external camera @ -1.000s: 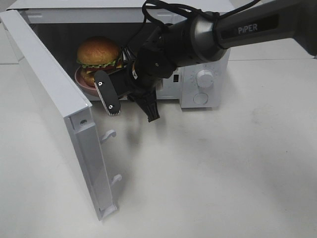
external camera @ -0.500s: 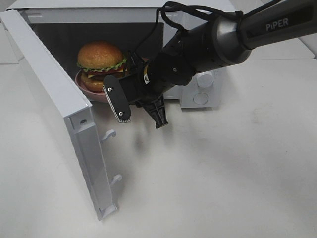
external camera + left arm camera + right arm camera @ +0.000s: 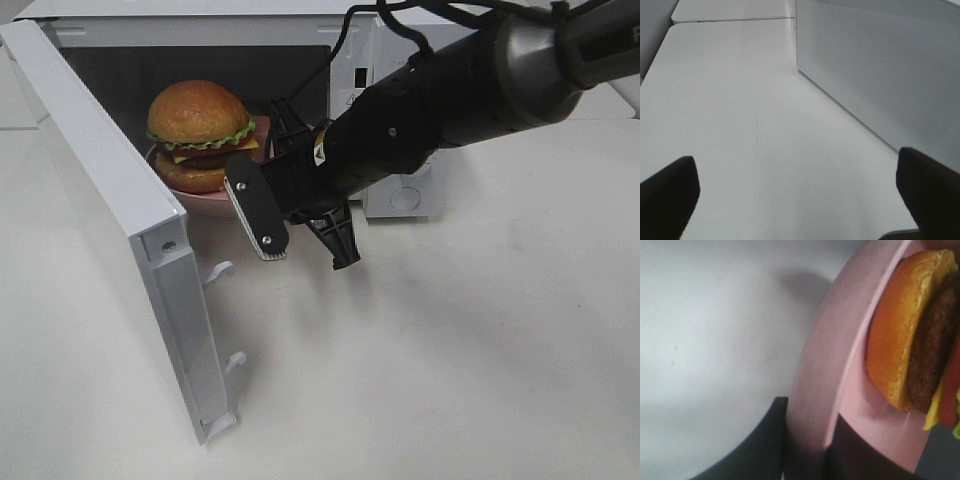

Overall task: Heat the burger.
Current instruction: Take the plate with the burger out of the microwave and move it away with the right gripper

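- Two grippers, in opposite states: right gripper [image 3: 810, 440] clenched on the rim of the round pink plate [image 3: 215, 203], left gripper [image 3: 800, 200] spread wide and holding nothing.
- Seen from the right wrist: dark fingers [image 3: 765, 440] on either face of the plate's rim, the rim pinched between them, pads not touching the food.
- Fist-sized burger [image 3: 198, 115] with glossy golden-brown bun, green lettuce frill and dark patty, sitting on that plate just inside the mouth of the white boxy microwave [image 3: 410, 200], toward the cavity's left front corner.
- Bottom bun set back from the gripped rim, a strip of bare plate between the two.
- White microwave door [image 3: 110, 200] swung fully out on the left, its free edge reaching toward the near edge of the white table [image 3: 450, 350].
- Right arm crossing in front of the control panel, entering the cavity from the right side of the opening.
- Left gripper hanging over bare table just beside a perforated white panel of the microwave, touching neither.
- Open table in front of the cavity and across the right half, up to the near edge.
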`<action>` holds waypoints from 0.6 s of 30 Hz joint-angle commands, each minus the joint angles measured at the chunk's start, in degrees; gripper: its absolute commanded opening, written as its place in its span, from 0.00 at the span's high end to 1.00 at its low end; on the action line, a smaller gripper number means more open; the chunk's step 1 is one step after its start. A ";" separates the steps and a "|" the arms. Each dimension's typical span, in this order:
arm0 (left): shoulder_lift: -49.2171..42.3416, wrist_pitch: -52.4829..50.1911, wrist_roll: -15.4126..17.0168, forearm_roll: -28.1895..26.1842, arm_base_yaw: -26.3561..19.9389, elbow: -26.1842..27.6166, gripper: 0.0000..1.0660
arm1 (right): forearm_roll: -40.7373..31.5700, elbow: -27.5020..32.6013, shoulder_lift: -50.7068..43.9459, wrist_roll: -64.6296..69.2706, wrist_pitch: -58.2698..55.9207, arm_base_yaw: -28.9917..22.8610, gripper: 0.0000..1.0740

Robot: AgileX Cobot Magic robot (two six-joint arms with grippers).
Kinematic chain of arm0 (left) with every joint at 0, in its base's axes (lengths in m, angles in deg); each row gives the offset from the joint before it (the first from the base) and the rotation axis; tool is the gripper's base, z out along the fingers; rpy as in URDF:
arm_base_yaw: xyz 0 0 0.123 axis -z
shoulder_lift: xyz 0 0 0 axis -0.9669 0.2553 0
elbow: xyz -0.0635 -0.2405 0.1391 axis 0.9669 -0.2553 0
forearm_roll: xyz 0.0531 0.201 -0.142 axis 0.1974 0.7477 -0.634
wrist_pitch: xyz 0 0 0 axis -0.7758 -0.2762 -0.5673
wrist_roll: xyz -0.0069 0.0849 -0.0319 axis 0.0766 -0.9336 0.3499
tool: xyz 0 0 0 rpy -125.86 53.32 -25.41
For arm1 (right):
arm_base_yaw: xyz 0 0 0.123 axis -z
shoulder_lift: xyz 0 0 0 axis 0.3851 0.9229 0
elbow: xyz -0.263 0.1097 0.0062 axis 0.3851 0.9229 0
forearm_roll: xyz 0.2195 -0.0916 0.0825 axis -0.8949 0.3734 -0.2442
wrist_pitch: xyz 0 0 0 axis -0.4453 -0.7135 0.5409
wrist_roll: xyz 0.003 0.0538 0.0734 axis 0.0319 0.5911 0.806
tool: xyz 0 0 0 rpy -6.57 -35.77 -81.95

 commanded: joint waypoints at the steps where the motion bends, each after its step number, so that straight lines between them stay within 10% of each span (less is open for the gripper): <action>1: -0.40 -0.80 0.23 -0.29 -0.29 -0.11 0.06 | -1.03 1.03 -2.98 -1.43 4.07 0.80 1.00; 18: -0.40 -0.80 0.23 -0.29 -0.29 -0.11 0.06 | -3.95 11.69 -13.12 -3.95 5.44 0.92 1.00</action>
